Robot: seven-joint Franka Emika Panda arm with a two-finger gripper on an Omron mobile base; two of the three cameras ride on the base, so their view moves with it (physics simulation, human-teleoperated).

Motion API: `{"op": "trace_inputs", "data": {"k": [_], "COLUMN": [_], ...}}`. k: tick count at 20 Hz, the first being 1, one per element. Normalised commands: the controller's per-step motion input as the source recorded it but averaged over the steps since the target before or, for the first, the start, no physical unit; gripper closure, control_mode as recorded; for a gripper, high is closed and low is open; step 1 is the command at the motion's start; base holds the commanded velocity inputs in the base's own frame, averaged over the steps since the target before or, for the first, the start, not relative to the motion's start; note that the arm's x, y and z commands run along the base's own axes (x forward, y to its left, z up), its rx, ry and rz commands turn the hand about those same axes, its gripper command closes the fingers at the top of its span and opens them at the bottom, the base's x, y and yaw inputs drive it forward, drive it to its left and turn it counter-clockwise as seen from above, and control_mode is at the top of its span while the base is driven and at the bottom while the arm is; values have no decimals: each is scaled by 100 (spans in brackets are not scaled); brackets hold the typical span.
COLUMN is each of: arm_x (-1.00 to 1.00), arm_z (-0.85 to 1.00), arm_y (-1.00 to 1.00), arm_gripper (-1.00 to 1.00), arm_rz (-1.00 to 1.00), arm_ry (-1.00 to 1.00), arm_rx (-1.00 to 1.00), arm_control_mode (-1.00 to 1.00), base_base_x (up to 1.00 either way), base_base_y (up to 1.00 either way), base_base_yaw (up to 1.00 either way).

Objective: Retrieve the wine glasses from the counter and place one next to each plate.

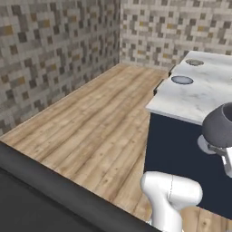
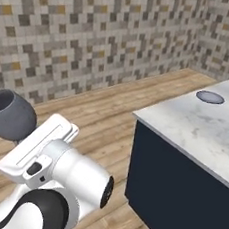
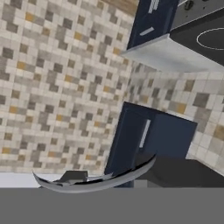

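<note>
I carry one wine glass [image 2: 10, 114] tilted at nine o'clock of the island top [image 2: 205, 127], my jaws clamped on its stem. At three o'clock two plates [image 1: 182, 80] lie bare, so I judge both placements remain.

A wooden plank floor [image 1: 95, 122] runs to mosaic tile walls [image 1: 50, 50] of grey, beige and ochre squares (meeting in a corner). A navy cabinet front [image 2: 178, 194] stands on the floor, under a marble top.
</note>
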Motion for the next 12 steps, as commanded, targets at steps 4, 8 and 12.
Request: {"op": "trace_inputs", "data": {"k": [4, 8, 12], "arm_x": [0, 0, 0], "arm_z": [0, 0, 0], "arm_y": [0, 0, 0], "arm_gripper": [100, 100, 100], "arm_rz": [0, 0, 0], "arm_ry": [0, 0, 0], "arm_rx": [0, 0, 0], "arm_control_mode": [100, 100, 100], "base_base_x": [57, 17, 100], "base_base_y": [-94, -97, 24], "base_base_yaw": [5, 8, 0]}}
